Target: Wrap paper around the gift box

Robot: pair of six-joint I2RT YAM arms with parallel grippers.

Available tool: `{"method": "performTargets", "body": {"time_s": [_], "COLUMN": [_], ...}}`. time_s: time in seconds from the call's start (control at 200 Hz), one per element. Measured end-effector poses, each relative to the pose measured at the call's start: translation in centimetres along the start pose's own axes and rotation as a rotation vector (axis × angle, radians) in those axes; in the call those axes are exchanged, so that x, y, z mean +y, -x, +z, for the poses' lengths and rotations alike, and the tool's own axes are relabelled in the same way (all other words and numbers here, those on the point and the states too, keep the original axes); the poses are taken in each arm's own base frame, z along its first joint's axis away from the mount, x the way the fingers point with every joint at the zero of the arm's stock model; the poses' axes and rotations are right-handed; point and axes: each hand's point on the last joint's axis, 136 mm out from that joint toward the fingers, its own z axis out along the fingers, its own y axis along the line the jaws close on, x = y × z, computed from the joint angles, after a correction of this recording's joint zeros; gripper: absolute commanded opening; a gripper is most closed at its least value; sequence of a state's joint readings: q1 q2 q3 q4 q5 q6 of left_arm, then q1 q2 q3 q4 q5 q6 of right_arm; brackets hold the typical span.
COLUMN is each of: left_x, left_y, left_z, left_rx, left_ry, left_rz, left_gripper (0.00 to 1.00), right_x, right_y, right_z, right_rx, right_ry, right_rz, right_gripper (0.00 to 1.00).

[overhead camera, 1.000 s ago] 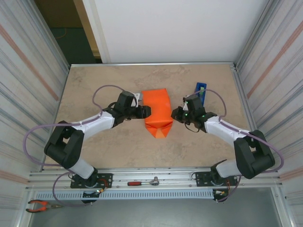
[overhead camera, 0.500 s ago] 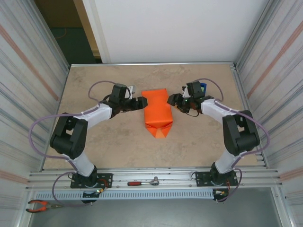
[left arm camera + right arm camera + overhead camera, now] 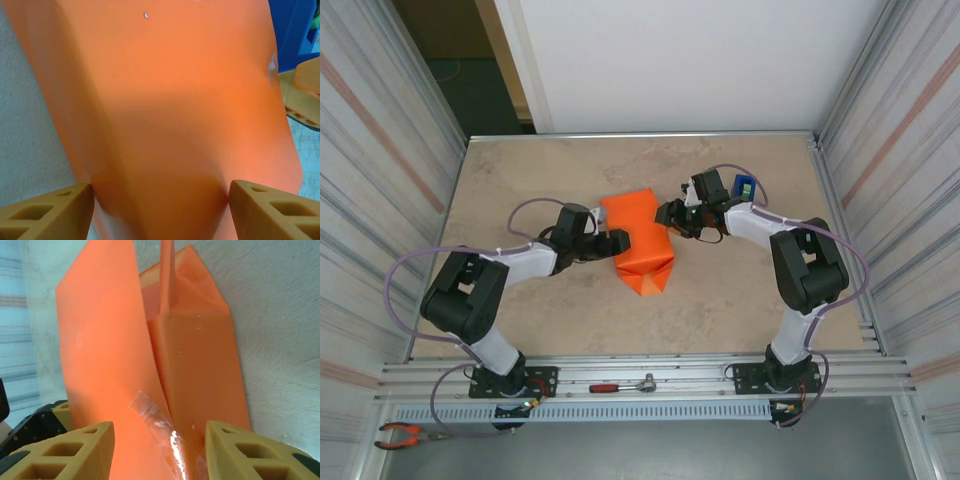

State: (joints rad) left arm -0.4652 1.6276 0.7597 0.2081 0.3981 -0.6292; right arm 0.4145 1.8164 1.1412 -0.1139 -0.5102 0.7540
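The orange paper (image 3: 640, 240) is folded round a tall parcel lying aslant at mid-table; the gift box is hidden inside it. My left gripper (image 3: 611, 243) presses at the parcel's left side. In the left wrist view the left gripper (image 3: 160, 196) stands open, and the paper (image 3: 165, 100) bulges between its wide-set fingers (image 3: 47, 212). My right gripper (image 3: 668, 214) is at the parcel's far right corner. In the right wrist view the right gripper (image 3: 160, 432) is open over a loose paper flap (image 3: 100, 340) and a strip of clear tape (image 3: 160, 422).
A blue tape dispenser (image 3: 743, 188) stands just behind the right arm and shows as a blue corner (image 3: 295, 30) past the parcel. A red-handled ratchet (image 3: 625, 384) lies on the front rail and pliers (image 3: 405, 433) at the bottom left. Metal walls enclose both sides.
The right gripper has moved in on the parcel from its side. The parcel's far end has swung left, so it now lies aslant. The right gripper has opened from a narrow gap.
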Motion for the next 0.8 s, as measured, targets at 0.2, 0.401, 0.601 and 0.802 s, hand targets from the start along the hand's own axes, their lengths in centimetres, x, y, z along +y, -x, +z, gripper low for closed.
{"method": "performTargets", "body": {"time_s": [0.2,0.401,0.601,0.802], "left_x": [-0.4,-1.8,-3.0,-3.6], "left_y": [1.1,3.2,3.9,4.0], "left_z": [-1.3,-4.0,-6.9,-8.9], "left_rx": [-0.041,-0.113,-0.159,-0.203], "left_ry": [0.010,0.011,0.034,0.039], "left_rz": [0.024,0.085,0.157,0.182], "left_gripper": [0.77,0.87,0.99,0.99], "right_x": [0.4,0.7,-0.6,-1.9], "right_y": [0.2,0.6,-0.6,-1.9], "right_z": [-0.9,-3.7,-6.7,-9.2], "right_rx": [-0.021,-0.088,-0.160,-0.223], "right_ry": [0.003,0.002,-0.051,-0.121], "right_rz": [-0.006,-0.013,-0.014,-0.053], "right_gripper": [0.59,0.61,0.64,0.87]}}
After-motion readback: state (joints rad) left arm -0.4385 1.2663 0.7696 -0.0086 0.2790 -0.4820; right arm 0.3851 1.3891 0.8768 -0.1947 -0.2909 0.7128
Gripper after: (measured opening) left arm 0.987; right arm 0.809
